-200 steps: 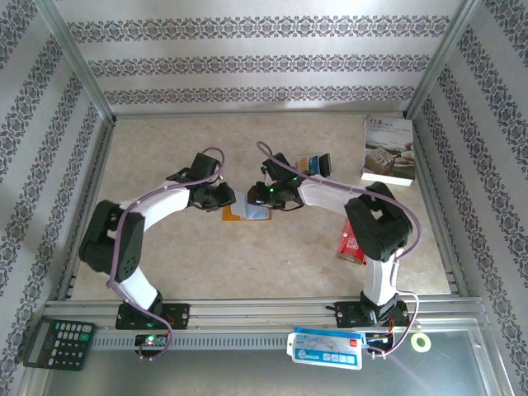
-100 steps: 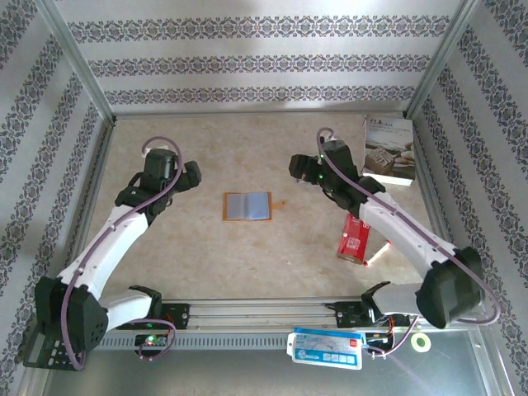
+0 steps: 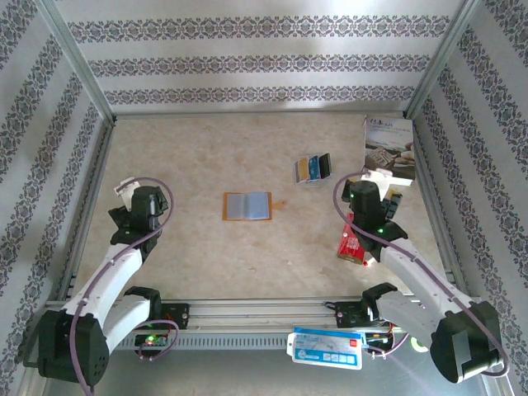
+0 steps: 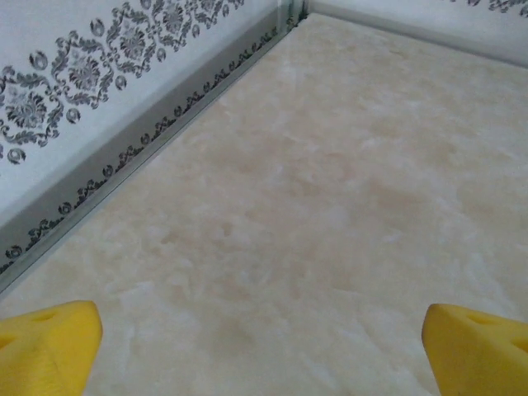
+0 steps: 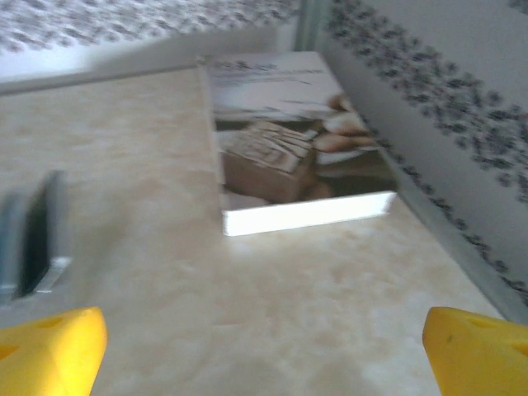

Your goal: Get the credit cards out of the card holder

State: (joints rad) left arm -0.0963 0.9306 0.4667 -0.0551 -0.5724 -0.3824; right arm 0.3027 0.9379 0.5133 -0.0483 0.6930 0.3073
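1. Pulled both arms back from the middle of the beige stone-look table point(image 3: 206, 264) in the last sec. Were bent right over the small orange-tan folding card holder point(image 3: 247, 205) then. Now well apart from it, L arm off to the left, R arm off to the right.
2. Left gripper point(image 4: 264, 346): wide open, holding nothing. Just bare table btwn the yellow pads point(image 4: 49, 342).
3. Same w/ the right gripper point(image 5: 264, 351): wide open, nothing in it. Facing the big white book point(image 5: 289, 140) by the right wall.
4. Card holder: lying open & flat near the middle of the table, grey-blue inside up, little tab sticking out on its right. Not touched by anything. Can't see a card left in it from above, but too small to be sure.
5. Can see the small fan of dark, blue & tan credit cards point(image 3: 314, 167) again. Hidden behind the R arm half a sec ago. Lying on the table up & right of the holder, near the book, touching neither.
6. Looks like job done, or v. close: cards out, holder left open, both grippers free. Prob. nothing more to grab.
7. Flat red packet point(image 3: 353, 243) next to the R arm: not part of the job, best left alone.
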